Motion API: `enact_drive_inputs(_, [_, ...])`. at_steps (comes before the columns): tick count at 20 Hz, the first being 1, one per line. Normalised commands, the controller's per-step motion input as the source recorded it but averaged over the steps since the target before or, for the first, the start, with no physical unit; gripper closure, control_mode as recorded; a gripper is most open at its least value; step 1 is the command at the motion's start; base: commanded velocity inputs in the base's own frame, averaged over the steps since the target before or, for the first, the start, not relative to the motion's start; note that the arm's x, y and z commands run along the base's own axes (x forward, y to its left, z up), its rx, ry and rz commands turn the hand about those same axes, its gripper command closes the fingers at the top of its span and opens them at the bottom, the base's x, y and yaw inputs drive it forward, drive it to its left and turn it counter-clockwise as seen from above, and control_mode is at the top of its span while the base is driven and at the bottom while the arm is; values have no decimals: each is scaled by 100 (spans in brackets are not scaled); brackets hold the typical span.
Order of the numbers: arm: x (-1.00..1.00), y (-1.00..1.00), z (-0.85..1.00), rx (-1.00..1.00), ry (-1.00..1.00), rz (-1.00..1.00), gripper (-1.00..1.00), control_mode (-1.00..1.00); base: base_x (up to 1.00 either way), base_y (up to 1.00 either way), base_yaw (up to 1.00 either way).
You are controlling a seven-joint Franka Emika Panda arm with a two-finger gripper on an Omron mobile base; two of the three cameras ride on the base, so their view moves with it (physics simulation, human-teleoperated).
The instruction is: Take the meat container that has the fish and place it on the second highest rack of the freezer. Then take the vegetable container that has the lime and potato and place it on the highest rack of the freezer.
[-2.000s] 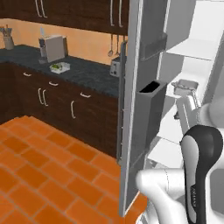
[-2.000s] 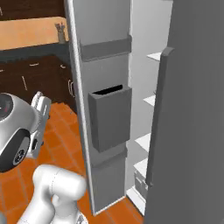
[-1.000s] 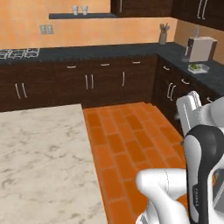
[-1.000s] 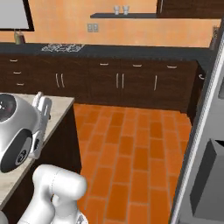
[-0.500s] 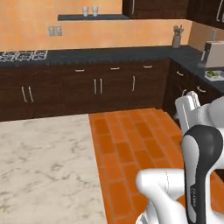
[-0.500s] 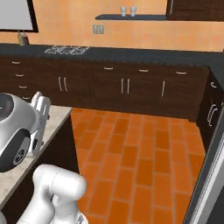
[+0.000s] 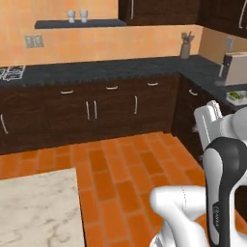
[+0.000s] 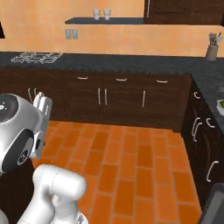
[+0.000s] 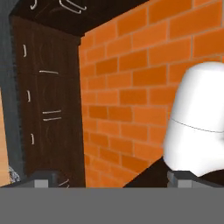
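Note:
My gripper [image 9: 109, 177] is open, its two dark fingertips [image 9: 41, 177] far apart with nothing between them. It looks along the orange tile floor and a dark cabinet front. A shallow pale tray with something green in it, the vegetable container [image 7: 237, 97], sits on the dark right-hand counter beside a boxy silver appliance [image 7: 235, 67]. That vegetable container [image 8: 220, 105] also shows at the right edge of the right base view. Whether the green is the lime, and whether the potato lies there, is too small to tell. The meat container, the fish and the freezer's racks are out of view.
Dark wood cabinets [image 7: 111, 108] under a dark counter run along the back wall and turn down the right side. A marble island [image 7: 34, 207] fills the lower left. A grey slab, perhaps the freezer door's edge [image 8: 214, 204], stands at the lower right. Orange tile floor [image 8: 131, 162] lies open ahead.
The whole picture has swung: the base has turned away from the open freezer toward the kitchen's back wall and corner counter. The gripper has stayed open.

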Motion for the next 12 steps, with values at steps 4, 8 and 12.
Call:
enact_drive_inputs(4, [0, 0, 0, 0, 0, 0, -100, 100, 100, 33, -52])
enact_drive_inputs(8, [0, 0, 0, 0, 0, 0, -100, 100, 94, 23, -70])
enact_drive_inputs(12, [0, 0, 0, 0, 0, 0, -100, 100, 78, 32, -78])
